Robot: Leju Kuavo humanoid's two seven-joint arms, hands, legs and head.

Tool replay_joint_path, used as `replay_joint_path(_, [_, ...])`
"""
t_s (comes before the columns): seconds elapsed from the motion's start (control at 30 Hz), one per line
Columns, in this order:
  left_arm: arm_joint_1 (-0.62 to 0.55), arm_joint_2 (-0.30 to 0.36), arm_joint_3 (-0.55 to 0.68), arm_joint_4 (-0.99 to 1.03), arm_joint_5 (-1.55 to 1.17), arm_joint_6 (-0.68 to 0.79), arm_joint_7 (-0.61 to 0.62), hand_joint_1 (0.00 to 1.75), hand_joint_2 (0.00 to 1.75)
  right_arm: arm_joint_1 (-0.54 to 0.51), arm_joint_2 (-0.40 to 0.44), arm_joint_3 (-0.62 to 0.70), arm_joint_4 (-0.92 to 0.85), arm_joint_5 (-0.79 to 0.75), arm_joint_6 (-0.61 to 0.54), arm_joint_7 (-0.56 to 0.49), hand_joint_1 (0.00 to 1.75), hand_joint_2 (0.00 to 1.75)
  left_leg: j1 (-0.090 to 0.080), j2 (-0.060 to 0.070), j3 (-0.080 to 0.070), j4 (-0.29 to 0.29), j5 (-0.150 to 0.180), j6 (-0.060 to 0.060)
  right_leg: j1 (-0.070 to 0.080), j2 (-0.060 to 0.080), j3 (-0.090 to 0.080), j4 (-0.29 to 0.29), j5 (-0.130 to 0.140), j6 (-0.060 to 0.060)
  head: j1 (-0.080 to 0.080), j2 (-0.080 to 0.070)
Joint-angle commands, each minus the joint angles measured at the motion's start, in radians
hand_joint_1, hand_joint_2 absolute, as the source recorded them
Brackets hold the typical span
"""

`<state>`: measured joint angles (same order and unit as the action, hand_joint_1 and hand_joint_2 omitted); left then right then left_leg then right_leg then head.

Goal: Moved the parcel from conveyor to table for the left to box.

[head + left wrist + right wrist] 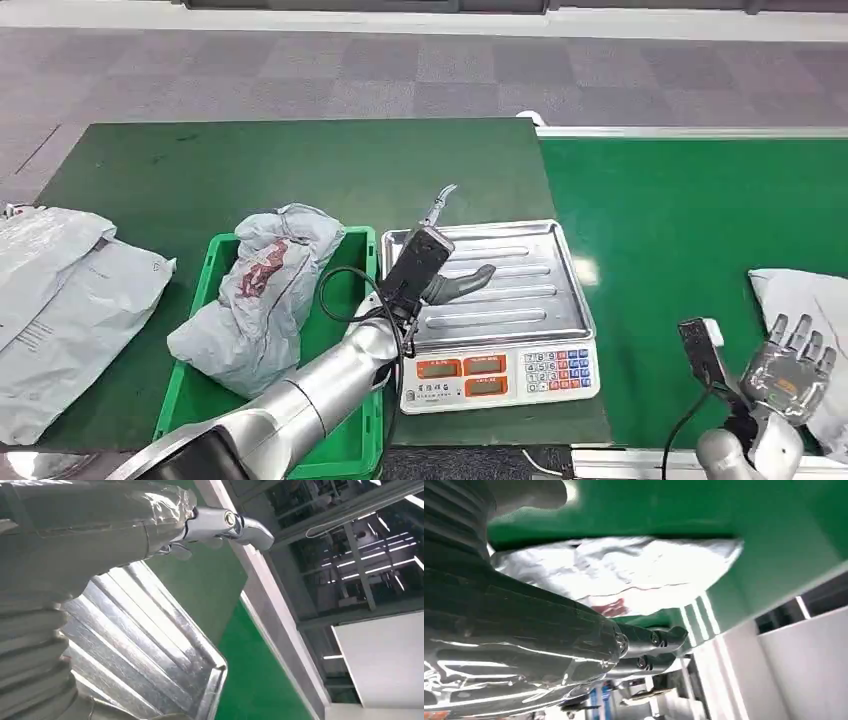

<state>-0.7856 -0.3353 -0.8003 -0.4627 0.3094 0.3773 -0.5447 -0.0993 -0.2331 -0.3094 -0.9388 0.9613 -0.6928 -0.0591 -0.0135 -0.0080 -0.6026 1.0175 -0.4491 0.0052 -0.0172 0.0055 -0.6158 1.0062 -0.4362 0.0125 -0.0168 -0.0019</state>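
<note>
The robot's silver left arm reaches up from the bottom of the head view toward 1 o'clock. Its left hand point(447, 262) hangs over the shiny ribbed metal tray point(520, 300) of the white weighing scale. The hand holds nothing. Its grey thumb points toward 3 o'clock, and one thin finger sticks up toward 12 o'clock. The fingers are spread apart. In the left wrist view the hand point(220, 525) shows a crinkly silver cover and a smooth metal fingertip over the tray's point(150, 650) straight ridges.

The right hand point(790, 375) is low at 4 o'clock in the head view. It stands up with its fingers apart and pointing up, and it grips nothing. It is just beside the wrinkled grey plastic parcel on the bright green belt point(815, 300), and I cannot tell if it touches it. In the right wrist view that parcel point(624, 575) looks soft and crumpled, with a bit of red print, and it lies flat on the belt point(704, 505).

A second crumpled grey bag with red print point(265, 295) lies in the green plastic box point(345, 440) at 9 o'clock from the scale. It spills over the box's near left edge. Two flat grey mail bags point(60, 310) lie on the dark green table point(300, 170) further toward 9 o'clock. The scale has orange number windows and small blue and red keys point(500, 370).
</note>
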Motion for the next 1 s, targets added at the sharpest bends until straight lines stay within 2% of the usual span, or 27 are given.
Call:
replay_joint_path(0.03, [-0.02,-0.014,-0.049,0.068,-0.004,0.012,0.001,0.0,1.75,-0.03,0.007,-0.085,0.123,0.008,0.005,0.006,0.0,1.75,0.001,0.0,0.003,-0.001,-0.001,-0.002,0.001,-0.001,0.004,-0.002,0.0,-0.001,0.0,0.0])
replay_joint_path(0.13, [-0.011,-0.014,-0.002,0.089,-0.028,0.019,-0.019,0.0,1.75,-0.015,0.011,-0.128,0.145,0.034,0.034,0.025,0.0,1.75,0.002,0.0,0.008,-0.003,-0.002,-0.003,0.003,-0.001,0.009,-0.005,-0.001,-0.002,0.0,0.0])
replay_joint_path(0.17, [-0.008,-0.014,0.038,0.099,-0.047,0.02,-0.035,0.0,1.75,-0.022,0.013,-0.141,0.161,0.048,0.055,0.026,0.0,1.75,0.001,-0.001,0.004,-0.002,-0.001,-0.002,0.001,-0.002,0.005,-0.002,-0.001,-0.001,0.0,0.0])
replay_joint_path(0.27, [-0.001,-0.008,0.098,0.1,-0.076,0.02,-0.053,0.0,1.75,-0.09,0.012,-0.133,0.234,0.102,0.067,0.056,0.0,1.75,0.001,0.002,0.005,-0.002,-0.001,-0.002,0.001,0.001,0.005,-0.003,0.0,-0.001,0.0,0.0])
replay_joint_path(0.33, [0.011,-0.003,0.158,0.091,-0.12,0.025,-0.058,0.0,1.75,-0.192,0.004,-0.123,0.35,0.15,0.065,0.079,0.0,1.75,0.001,0.004,0.004,-0.002,-0.002,-0.002,0.001,0.004,0.004,-0.003,0.0,-0.001,0.0,0.0])
replay_joint_path(0.37, [0.016,0.0,0.173,0.087,-0.13,0.031,-0.059,0.0,1.75,-0.216,0.002,-0.123,0.379,0.155,0.074,0.089,0.0,1.75,0.001,0.01,0.006,-0.002,-0.002,-0.002,0.002,0.009,0.005,-0.004,0.002,-0.001,0.0,0.0])
replay_joint_path(0.43, [0.023,0.006,0.203,0.077,-0.147,0.031,-0.059,0.0,1.75,-0.238,-0.002,-0.129,0.409,0.157,0.078,0.093,0.0,1.75,0.001,0.009,0.005,-0.002,-0.002,-0.002,0.001,0.008,0.004,-0.002,0.002,-0.001,0.0,0.0])
replay_joint_path(0.63, [0.032,0.014,0.238,0.066,-0.174,0.027,-0.057,0.0,1.75,-0.262,-0.004,-0.143,0.455,0.143,0.092,0.072,0.0,1.75,0.001,0.003,0.004,-0.001,0.0,-0.001,0.001,0.002,0.004,-0.002,0.001,-0.001,0.0,0.0])
replay_joint_path(0.77, [0.043,0.015,0.294,0.06,-0.205,0.013,-0.049,0.0,1.75,-0.275,-0.007,-0.149,0.474,0.147,0.087,0.063,0.0,1.75,0.001,0.004,0.004,-0.001,0.0,-0.001,0.001,0.003,0.003,-0.001,0.001,-0.001,0.0,0.0])
replay_joint_path(1.0, [0.05,0.009,0.372,0.058,-0.272,0.016,-0.045,0.0,1.75,-0.252,-0.023,-0.174,0.471,0.12,0.099,0.054,0.0,1.75,0.001,0.002,0.004,-0.001,0.0,-0.001,0.001,0.001,0.004,-0.001,0.001,-0.001,0.0,0.0])
